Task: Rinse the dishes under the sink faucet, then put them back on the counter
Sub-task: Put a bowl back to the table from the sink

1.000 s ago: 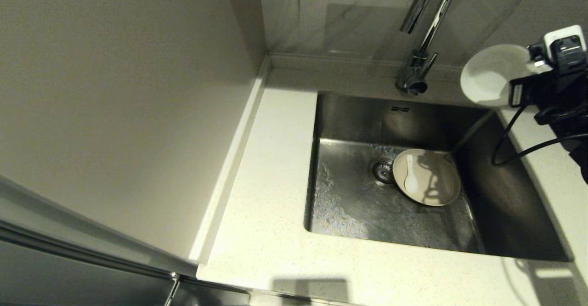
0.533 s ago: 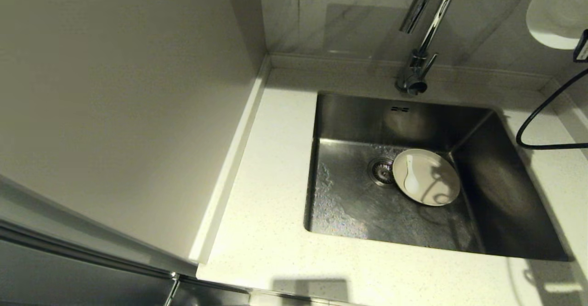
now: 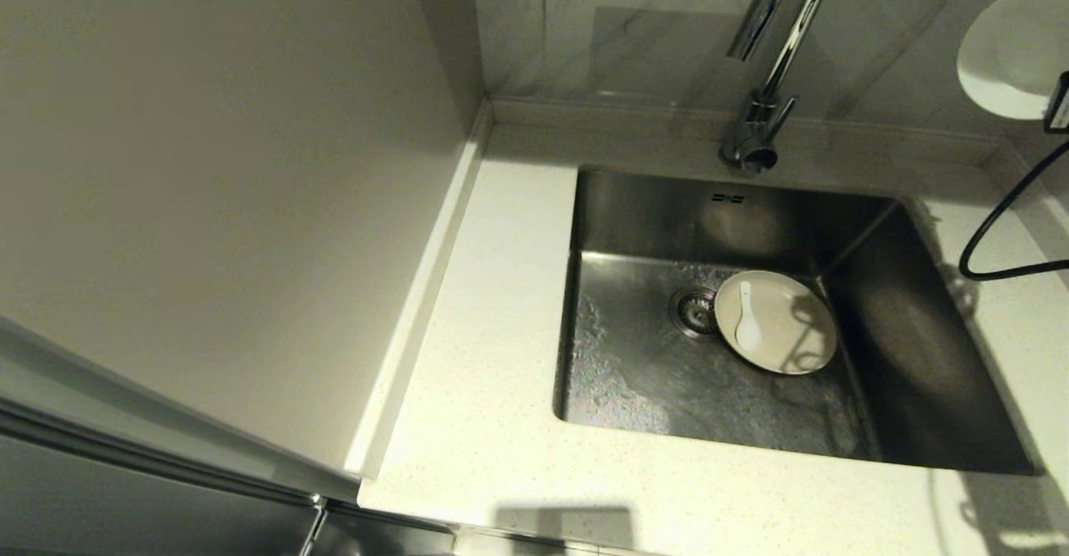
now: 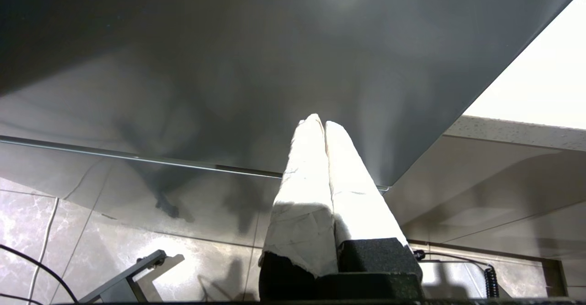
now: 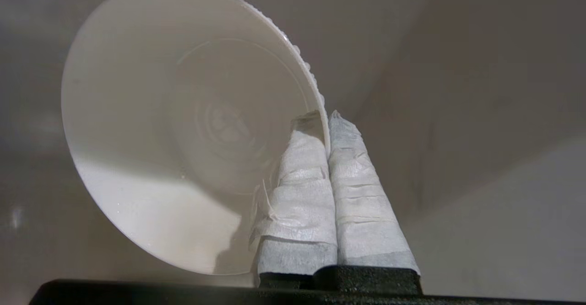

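Right gripper pinches the bowl rim, holding it above the counter.

Cream plate lies flat in the sink, at three o'clock of the drain, spoon on it. White bowl tilted, aloft at sink's two o'clock.

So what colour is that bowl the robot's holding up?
White; the bowl shows best in the right wrist view, its rim pinched by the right gripper.
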### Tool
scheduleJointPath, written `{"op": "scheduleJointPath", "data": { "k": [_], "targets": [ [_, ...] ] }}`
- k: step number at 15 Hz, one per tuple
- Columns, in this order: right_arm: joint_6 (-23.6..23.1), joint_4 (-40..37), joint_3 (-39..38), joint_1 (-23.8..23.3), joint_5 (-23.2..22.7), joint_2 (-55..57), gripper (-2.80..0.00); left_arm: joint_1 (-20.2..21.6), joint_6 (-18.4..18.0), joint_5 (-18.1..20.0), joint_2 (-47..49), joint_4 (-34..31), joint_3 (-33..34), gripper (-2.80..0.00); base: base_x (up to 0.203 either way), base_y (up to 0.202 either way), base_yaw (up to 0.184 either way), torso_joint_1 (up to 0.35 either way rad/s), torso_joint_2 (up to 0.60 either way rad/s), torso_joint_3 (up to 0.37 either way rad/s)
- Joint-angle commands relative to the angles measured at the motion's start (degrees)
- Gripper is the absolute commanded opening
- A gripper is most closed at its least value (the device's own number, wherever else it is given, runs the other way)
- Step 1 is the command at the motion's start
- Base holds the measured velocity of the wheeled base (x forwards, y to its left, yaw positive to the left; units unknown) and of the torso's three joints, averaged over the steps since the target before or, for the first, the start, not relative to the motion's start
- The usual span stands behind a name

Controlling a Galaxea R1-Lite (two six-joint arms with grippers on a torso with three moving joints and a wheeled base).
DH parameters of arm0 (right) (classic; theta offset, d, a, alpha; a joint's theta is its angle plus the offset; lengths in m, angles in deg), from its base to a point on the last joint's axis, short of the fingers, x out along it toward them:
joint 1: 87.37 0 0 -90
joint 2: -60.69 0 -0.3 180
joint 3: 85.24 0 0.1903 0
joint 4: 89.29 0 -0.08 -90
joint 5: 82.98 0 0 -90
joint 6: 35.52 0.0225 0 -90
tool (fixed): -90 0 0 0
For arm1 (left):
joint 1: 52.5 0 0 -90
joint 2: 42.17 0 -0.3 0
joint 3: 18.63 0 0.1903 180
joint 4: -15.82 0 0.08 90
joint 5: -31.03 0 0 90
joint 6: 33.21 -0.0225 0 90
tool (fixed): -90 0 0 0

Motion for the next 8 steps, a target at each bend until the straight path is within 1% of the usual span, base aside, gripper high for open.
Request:
{"op": "scheduleJointPath", "data": {
  "k": [1,2,4,5,6,7,8],
  "targets": [
    [3.65,-25.1,3.15,-2.94,0.87,-4.15,-2.8,0.0,0.03,-0.03,-0.18,0.02,0.0,-2.8,0.0,0.0,0.0,0.0,0.0,0.0],
    [6.6,-37.79,5.33,-4.75,1.13,-5.61,-2.8,0.0,0.03,-0.03,-0.18,0.02,0.0,-2.8,0.0,0.0,0.0,0.0,0.0,0.0],
    [13.31,-65.85,10.88,-9.49,1.15,-7.85,-2.8,0.0,0.03,-0.03,-0.18,0.02,0.0,-2.8,0.0,0.0,0.0,0.0,0.0,0.0],
    [15.91,-79.6,13.6,-12.63,0.11,-8.78,-2.8,0.0,0.03,-0.03,-0.25,0.02,0.0,-2.8,0.0,0.0,0.0,0.0,0.0,0.0],
    [17.64,-92.04,15.94,-16.22,-2.15,-9.82,-2.8,0.0,0.03,-0.03,-0.18,0.02,0.0,-2.8,0.0,0.0,0.0,0.0,0.0,0.0],
    [19.06,-104.67,18.13,-20.4,-5.88,-11.28,-2.8,0.0,0.03,-0.03,-0.18,0.02,0.0,-2.8,0.0,0.0,0.0,0.0,0.0,0.0],
    [20.13,-113.42,19.57,-24.52,-9.87,-12.81,-2.8,0.0,0.03,-0.03,-0.18,0.02,0.0,-2.8,0.0,0.0,0.0,0.0,0.0,0.0]
  ]
}}
